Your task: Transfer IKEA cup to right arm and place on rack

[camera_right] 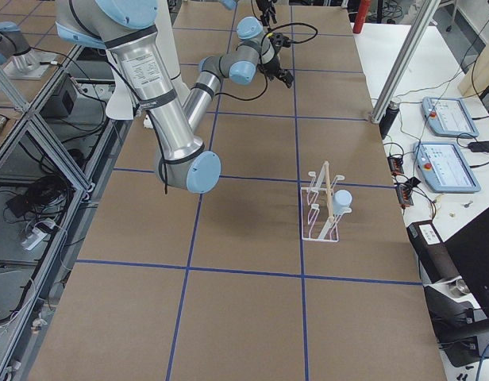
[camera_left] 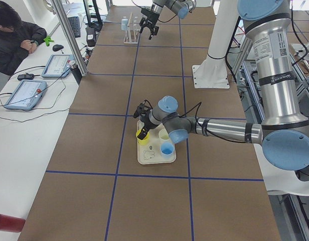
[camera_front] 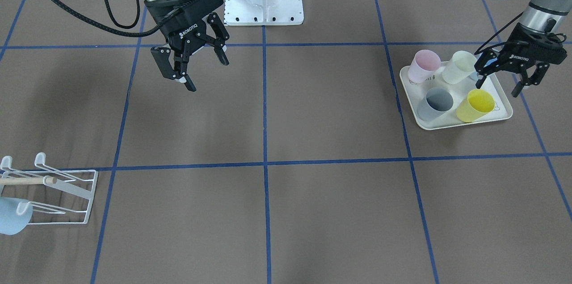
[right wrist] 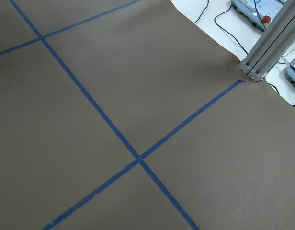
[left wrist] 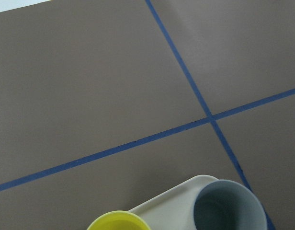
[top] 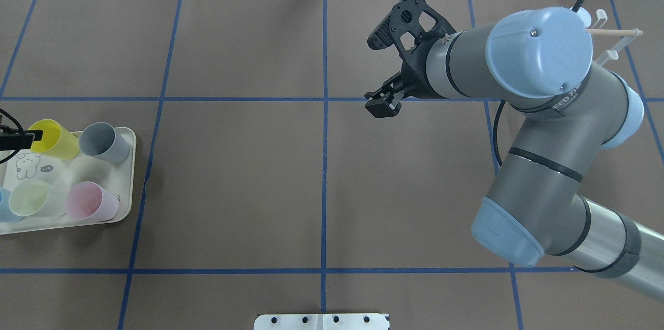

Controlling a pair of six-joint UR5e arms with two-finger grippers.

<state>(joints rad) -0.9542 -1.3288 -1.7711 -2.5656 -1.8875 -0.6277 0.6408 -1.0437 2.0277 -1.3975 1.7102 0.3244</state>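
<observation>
Brown paper covered the table, ruled into squares by blue tape. From the front-facing camera, a cream tray sat at about 3 o'clock on the table. Five cups stood on it with their mouths up:
- the pink cup at the tray's 10 o'clock
- the green cup at 1 o'clock
- the grey cup at 7 o'clock
- the yellow cup at 5 o'clock
- a blue cup, seen clearly only from the left side, at the overhead view's left edge beside the green one

The left gripper hung over the tray's 3 o'clock side, its jaws spread wide with nothing between them. One fingertip was just above the yellow cup's rim; whether it touched could not be told. The left wrist camera caught only the rims of the yellow and grey cups and a corner of the tray.

The right gripper hovered at 10 o'clock over bare paper, fingers parted wide and empty, well apart from both tray and rack.

The white wire rack stood at 8 o'clock by the table's edge, a wooden rod running through it. A second blue cup hung on a prong at the rack's 7 o'clock.

In the left side view a person sat at a bench beside the table, near two tablets
</observation>
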